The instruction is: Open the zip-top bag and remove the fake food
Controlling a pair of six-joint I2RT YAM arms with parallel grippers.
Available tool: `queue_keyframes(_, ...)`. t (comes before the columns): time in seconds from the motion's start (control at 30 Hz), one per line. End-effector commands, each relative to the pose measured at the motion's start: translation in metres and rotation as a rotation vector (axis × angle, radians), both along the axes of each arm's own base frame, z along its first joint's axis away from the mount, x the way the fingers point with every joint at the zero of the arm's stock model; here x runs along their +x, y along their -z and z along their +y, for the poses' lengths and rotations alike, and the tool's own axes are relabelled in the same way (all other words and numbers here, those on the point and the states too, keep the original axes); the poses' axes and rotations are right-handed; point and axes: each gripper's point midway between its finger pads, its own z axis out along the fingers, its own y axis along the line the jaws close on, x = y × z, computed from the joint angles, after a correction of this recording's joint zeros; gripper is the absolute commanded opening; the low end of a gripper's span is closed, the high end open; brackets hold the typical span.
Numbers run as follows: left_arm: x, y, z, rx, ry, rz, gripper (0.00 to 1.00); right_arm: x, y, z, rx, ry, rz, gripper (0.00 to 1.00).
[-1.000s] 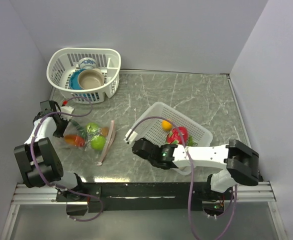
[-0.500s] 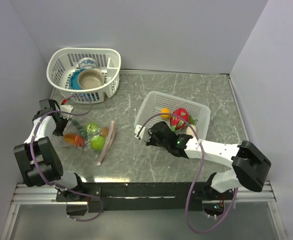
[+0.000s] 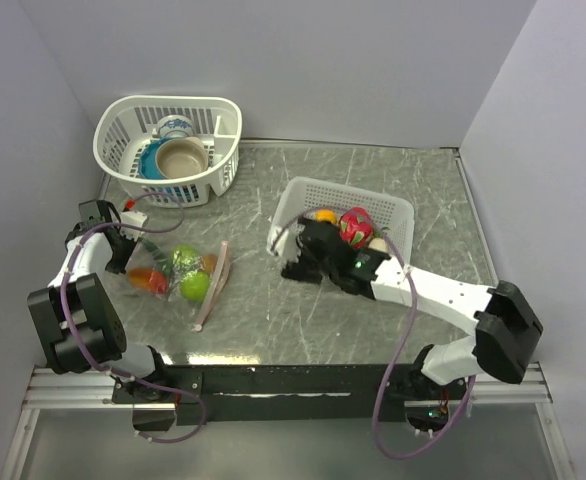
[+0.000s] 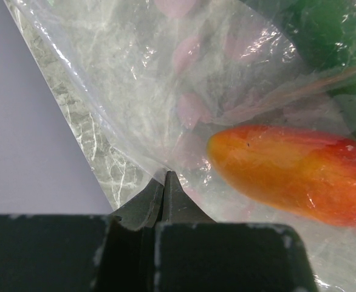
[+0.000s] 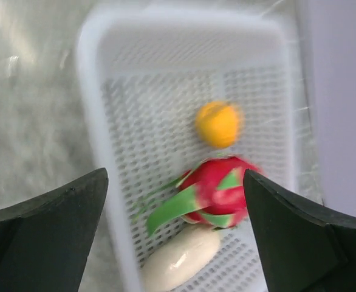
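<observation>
The clear zip-top bag (image 3: 178, 275) lies at the table's left, its pink zipper strip (image 3: 214, 285) on the right side. Inside it are fake food pieces: a red-orange one (image 4: 287, 173), a green round one (image 3: 195, 287) and another green one (image 3: 185, 258). My left gripper (image 4: 164, 176) is shut on the bag's plastic at its left corner (image 3: 125, 245). My right gripper (image 5: 175, 176) is open and empty, over the near-left rim of the white rectangular basket (image 3: 291, 252). In that basket lie a dragon fruit (image 5: 220, 191), an orange (image 5: 217, 123) and a white oblong (image 5: 181, 258).
The rectangular mesh basket (image 3: 398, 210) sits right of centre. A rounded white basket (image 3: 113, 130) with bowls and a cup stands at the back left. Walls close in on the left, the back and the right.
The rectangular basket has shifted toward the back and settled flat. My right gripper moved back with it and opened. The left gripper and bag have not moved.
</observation>
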Motion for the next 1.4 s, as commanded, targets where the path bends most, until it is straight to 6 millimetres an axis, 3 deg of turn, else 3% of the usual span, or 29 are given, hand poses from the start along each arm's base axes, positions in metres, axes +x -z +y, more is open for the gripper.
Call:
queue_keyframes(0.0, 0.005, -0.009, 0.003, 0.015, 0.0, -0.041, 0.01, -0.011, -0.136, 0.043, 0.392, 0.152, -0.056, 1.0)
queue_keyframes(0.03, 0.005, -0.008, 0.003, 0.014, 0.002, -0.042, 0.01, -0.024, -0.156, 0.06, 0.472, 0.106, -0.033, 1.0)
queue_keyframes(0.1, 0.007, -0.01, 0.002, 0.01, 0.008, -0.05, 0.01, -0.054, -0.162, 0.095, 0.635, 0.009, 0.121, 1.0)
queue_keyframes(0.13, 0.009, -0.011, 0.0, 0.003, 0.017, -0.056, 0.01, -0.078, -0.137, 0.113, 0.722, -0.012, 0.322, 1.0)
queue_keyframes(0.2, 0.015, -0.016, -0.006, -0.029, 0.03, -0.082, 0.01, -0.083, -0.126, 0.132, 0.786, -0.041, 0.377, 1.0)
queue_keyframes(0.23, 0.017, -0.019, -0.008, -0.038, 0.034, -0.092, 0.01, -0.088, -0.099, 0.144, 0.722, -0.077, 0.415, 1.0)
queue_keyframes(0.27, 0.021, -0.023, -0.012, -0.052, 0.041, -0.107, 0.01, -0.097, -0.091, 0.156, 0.707, -0.096, 0.397, 1.0)
queue_keyframes(0.43, 0.031, -0.029, -0.014, -0.041, 0.06, -0.151, 0.01, -0.089, -0.009, 0.178, 0.668, -0.012, 0.381, 1.0)
queue_keyframes(0.47, 0.033, -0.03, -0.014, -0.037, 0.06, -0.162, 0.01, -0.08, -0.009, 0.184, 0.708, 0.009, 0.339, 1.0)
queue_keyframes(0.5, 0.039, -0.032, -0.013, -0.026, 0.064, -0.187, 0.01, -0.078, 0.014, 0.187, 0.673, 0.019, 0.341, 1.0)
queue_keyframes(0.57, 0.045, -0.037, -0.013, -0.018, 0.064, -0.215, 0.01, -0.067, 0.027, 0.191, 0.654, 0.049, 0.308, 1.0)
queue_keyframes(0.6, 0.048, -0.04, -0.013, -0.013, 0.064, -0.222, 0.01, -0.065, 0.044, 0.193, 0.62, 0.068, 0.318, 1.0)
queue_keyframes(0.7, 0.055, -0.045, -0.017, -0.032, 0.06, -0.224, 0.01, -0.06, 0.051, 0.198, 0.626, 0.084, 0.308, 1.0)
queue_keyframes(0.87, 0.058, -0.037, -0.032, -0.058, 0.07, -0.184, 0.01, -0.041, 0.043, 0.207, 0.703, 0.116, 0.228, 1.0)
queue_keyframes(0.97, 0.058, -0.033, -0.042, -0.051, 0.088, -0.177, 0.01, -0.03, 0.046, 0.215, 0.73, 0.135, 0.224, 0.88)
queue_keyframes(1.13, 0.061, -0.019, -0.052, -0.054, 0.101, -0.146, 0.01, -0.021, 0.062, 0.235, 0.72, 0.14, 0.25, 0.87)
queue_keyframes(1.3, 0.061, -0.004, -0.046, -0.014, 0.09, -0.125, 0.01, -0.025, 0.063, 0.227, 0.737, 0.152, 0.254, 0.88)
queue_keyframes(1.37, 0.055, 0.008, -0.042, 0.004, 0.086, -0.1, 0.01, -0.027, 0.05, 0.223, 0.776, 0.152, 0.249, 0.88)
